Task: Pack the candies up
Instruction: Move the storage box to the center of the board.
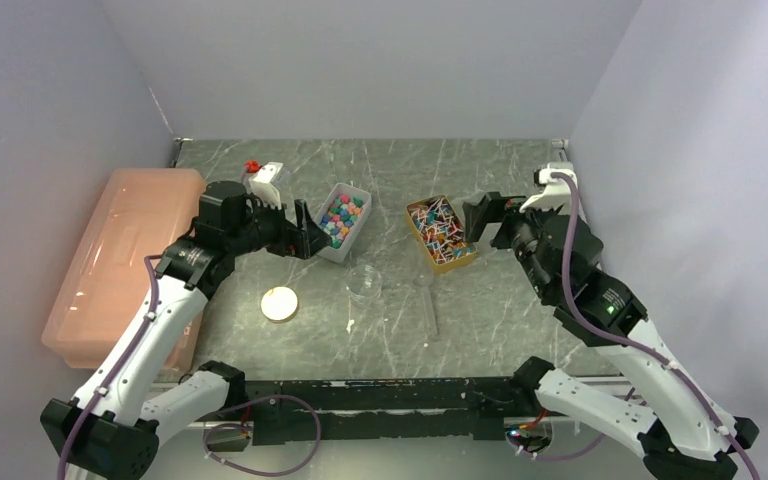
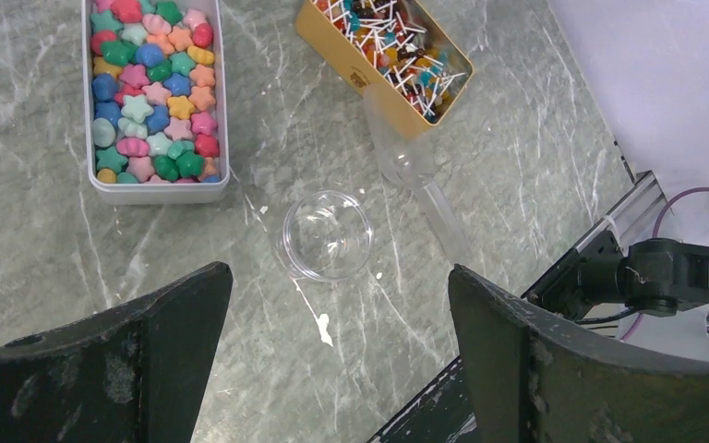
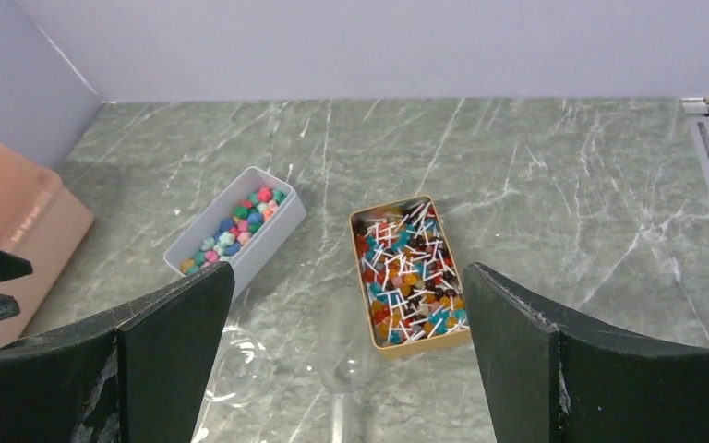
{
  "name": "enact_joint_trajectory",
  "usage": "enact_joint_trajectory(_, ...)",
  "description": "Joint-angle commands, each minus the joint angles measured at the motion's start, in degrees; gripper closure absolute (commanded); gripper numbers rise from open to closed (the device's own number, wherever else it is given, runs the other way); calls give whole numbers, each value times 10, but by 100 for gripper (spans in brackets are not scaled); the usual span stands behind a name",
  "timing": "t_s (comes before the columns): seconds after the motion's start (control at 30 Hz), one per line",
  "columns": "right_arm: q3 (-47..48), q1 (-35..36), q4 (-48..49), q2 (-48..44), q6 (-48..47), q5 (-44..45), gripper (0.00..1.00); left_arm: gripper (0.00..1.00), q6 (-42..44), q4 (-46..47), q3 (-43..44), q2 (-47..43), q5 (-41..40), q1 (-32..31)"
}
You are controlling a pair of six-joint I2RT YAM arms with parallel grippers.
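The candies [image 1: 342,216] [image 2: 152,92] [image 3: 240,221] are small bright pieces in mixed colours. They fill a white rectangular tray [image 1: 332,252] [image 2: 159,192] [image 3: 268,245] left of centre. My left gripper [image 1: 305,235] [image 2: 340,272] hangs open just left of the tray, holding nothing. A clear round cup [image 1: 363,283] [image 2: 328,233] [image 3: 231,369] stands empty in front of the tray. Beside it lies a clear plastic scoop [image 1: 427,305] [image 2: 406,161] [image 3: 346,351]. My right gripper [image 1: 480,220] [image 3: 348,268] is open and empty, just right of a tin of lollipops [image 1: 440,232] [image 3: 406,272].
A large pink plastic box [image 1: 125,260] [image 3: 9,221] lines the table's left edge. A round cream lid [image 1: 280,303] lies in front of the left gripper. The gold tin of lollipops [image 2: 392,46] sits right of the candy tray. Pale walls close in the back and both sides.
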Motion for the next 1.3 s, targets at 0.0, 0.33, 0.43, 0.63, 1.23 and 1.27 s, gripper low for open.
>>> enact_joint_trajectory(0.0, 15, 1, -17, 23, -24, 21, 0, 6, 11, 6, 12, -9, 9, 1)
enact_joint_trajectory(0.33, 65, 1, -58, 133, -57, 13, 2, 6, -4, -10, 23, 11, 7, 1)
enact_joint_trajectory(0.43, 89, 1, -68, 185, -50, -16, 3, 6, 1, -18, 25, 12, -12, 1)
enact_joint_trajectory(0.63, 148, 2, -83, 308, -34, -56, 8, 6, 2, -36, 33, 17, -43, 0)
enact_joint_trajectory(1.23, 230, -19, -84, 566, 25, -80, 45, 6, -5, -47, 35, 27, -66, 0)
enact_joint_trajectory(1.27, 229, -23, -83, 573, 27, -83, 46, 6, -6, -49, 35, 28, -70, 0)
